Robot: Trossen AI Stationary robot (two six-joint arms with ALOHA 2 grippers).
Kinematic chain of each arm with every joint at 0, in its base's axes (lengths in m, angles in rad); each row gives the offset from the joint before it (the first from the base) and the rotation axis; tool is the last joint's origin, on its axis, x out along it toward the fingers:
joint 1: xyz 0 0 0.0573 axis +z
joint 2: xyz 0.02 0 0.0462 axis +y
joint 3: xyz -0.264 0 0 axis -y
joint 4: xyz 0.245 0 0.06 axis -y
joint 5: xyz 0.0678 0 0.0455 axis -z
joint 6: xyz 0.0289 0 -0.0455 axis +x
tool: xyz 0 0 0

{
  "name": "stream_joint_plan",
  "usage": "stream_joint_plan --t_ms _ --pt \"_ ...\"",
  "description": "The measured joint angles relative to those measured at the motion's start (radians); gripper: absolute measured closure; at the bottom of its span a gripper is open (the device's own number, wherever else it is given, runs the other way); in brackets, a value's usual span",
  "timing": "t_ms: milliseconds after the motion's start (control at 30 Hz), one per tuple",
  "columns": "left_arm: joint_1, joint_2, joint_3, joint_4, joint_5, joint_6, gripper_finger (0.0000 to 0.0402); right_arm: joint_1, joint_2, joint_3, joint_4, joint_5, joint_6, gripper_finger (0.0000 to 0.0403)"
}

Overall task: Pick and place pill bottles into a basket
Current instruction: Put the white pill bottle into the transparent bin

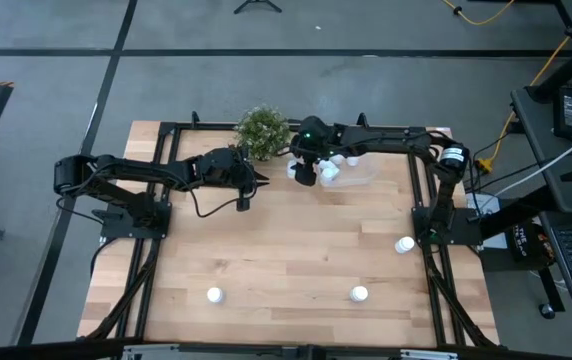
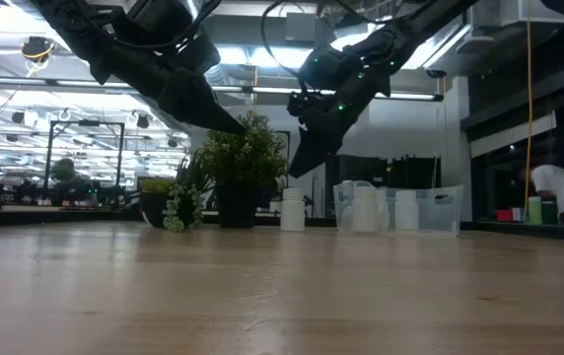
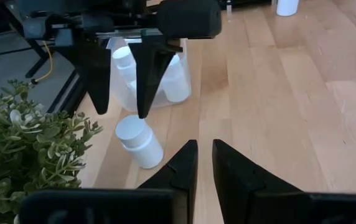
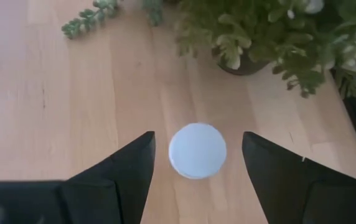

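Right gripper (image 4: 197, 152) open, straddling a pill bottle (image 4: 197, 150) beside the basket (image 1: 358, 172), not gripping. Left gripper (image 3: 204, 163) nearly closed, empty, near the plant (image 1: 263, 130).

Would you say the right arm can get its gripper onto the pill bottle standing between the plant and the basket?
Probably yes. The right gripper hangs open directly above that pill bottle, a finger on each side of the cap. The plant and basket stand clear of it.
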Motion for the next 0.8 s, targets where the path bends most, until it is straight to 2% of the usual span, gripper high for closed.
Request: stream_joint_plan --t_ms 367,800 --pt "0.0 0.0 0.0 0.0 0.001 0.0 0.0361 -0.001 0.061 -0.001 0.027 0.006 0.002 0.0161" --pt "0.0 0.0 0.0 0.0 0.001 0.0 0.0363 -0.001 0.066 -0.001 0.026 0.003 0.001 0.0161"
